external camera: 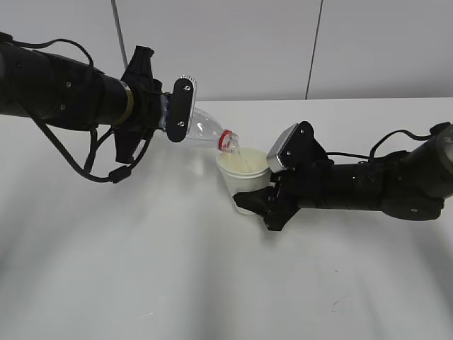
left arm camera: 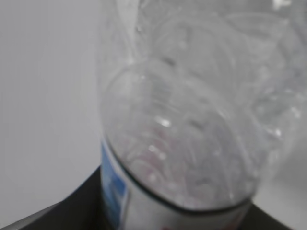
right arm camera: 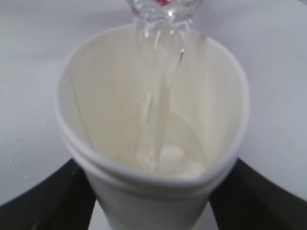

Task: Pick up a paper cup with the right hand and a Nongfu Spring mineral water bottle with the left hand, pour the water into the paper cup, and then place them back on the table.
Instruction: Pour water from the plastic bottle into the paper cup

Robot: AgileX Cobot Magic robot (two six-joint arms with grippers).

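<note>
My left gripper (external camera: 170, 117) is shut on the clear Nongfu Spring bottle (external camera: 207, 129), held tilted with its red-ringed mouth down over the cup. In the left wrist view the bottle (left arm camera: 192, 120) fills the frame, its label edge at the bottom. My right gripper (external camera: 263, 202) is shut on the off-white paper cup (external camera: 245, 183), held upright just above the table (external camera: 177, 269). Water (external camera: 237, 154) streams from the mouth into the cup. In the right wrist view the cup (right arm camera: 153, 158) is squeezed between black fingers (right arm camera: 43, 196), and the water stream (right arm camera: 156, 105) falls inside and pools at the bottom.
A white wall with dark vertical seams (external camera: 315, 42) stands behind the table. Black cables (external camera: 85, 159) hang under the left arm. A few small dark scuffs (external camera: 334, 304) mark the front of the tabletop.
</note>
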